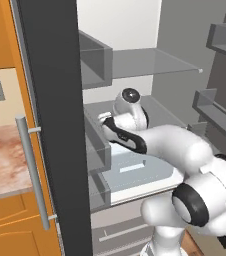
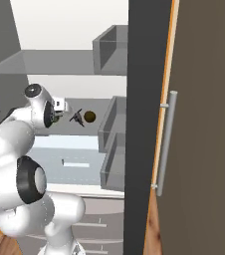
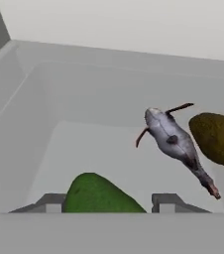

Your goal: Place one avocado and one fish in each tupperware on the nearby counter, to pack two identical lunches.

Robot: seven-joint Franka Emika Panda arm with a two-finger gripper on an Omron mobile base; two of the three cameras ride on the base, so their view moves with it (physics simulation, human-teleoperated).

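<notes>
Nearest in the hand view, the green avocado (image 3: 100,196) is seen between the two fingertips (image 3: 166,202) of the hand (image 3: 106,204), which are closed in against its sides. The hand is judged to be grasping the green avocado, though it is not yet lifted clear of the fridge shelf (image 3: 84,149).

Just beyond, on the same shelf, the dark grey fish (image 3: 176,141) lies slantwise, its tail toward the hand side. Just beside it, to the right in the hand view, the dark brown avocado (image 3: 218,139) rests; whether the two touch cannot be told. Both are also made out as small shapes past the hand in the right base view: the fish (image 2: 76,118) and the brown avocado (image 2: 89,116).

The task is judged to be partly done. One avocado is being taken; nothing is seen packed. Neither tray is in view here, so their contents cannot be told. The fruit must yet be carried out to the bench (image 1: 2,155), seen in the left base view beyond the open fridge door (image 1: 55,125), and the other pieces fetched after it.

The way out is crowded: door bins (image 1: 97,145) stand near the arm on one side, and the second door (image 2: 139,124) with its bins closes in on the other. The shelf above (image 1: 150,62) limits any lift.
</notes>
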